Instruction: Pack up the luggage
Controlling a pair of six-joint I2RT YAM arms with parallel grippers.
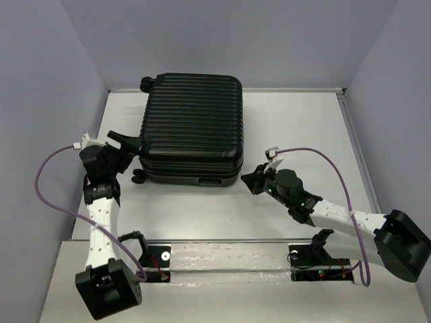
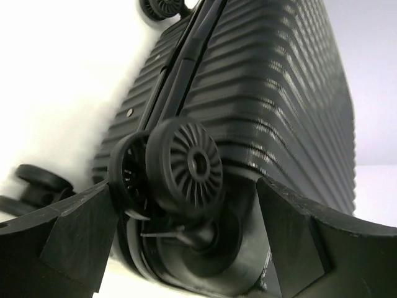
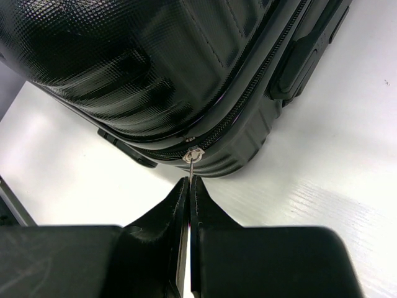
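Closest in, the right end effector has its fingers pressed together on the silver zipper pull at the near right corner of the luggage. The luggage lies flat and closed at the far middle of the counter. The left end effector stands spread wide, close up to a caster wheel at the near left corner.

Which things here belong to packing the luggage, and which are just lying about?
Job: luggage; its zipper pull, pinched in the shut right gripper; its caster wheel, framed by the open left gripper.
Lying about: nothing loose in view; only the table and the arms' purple cables.
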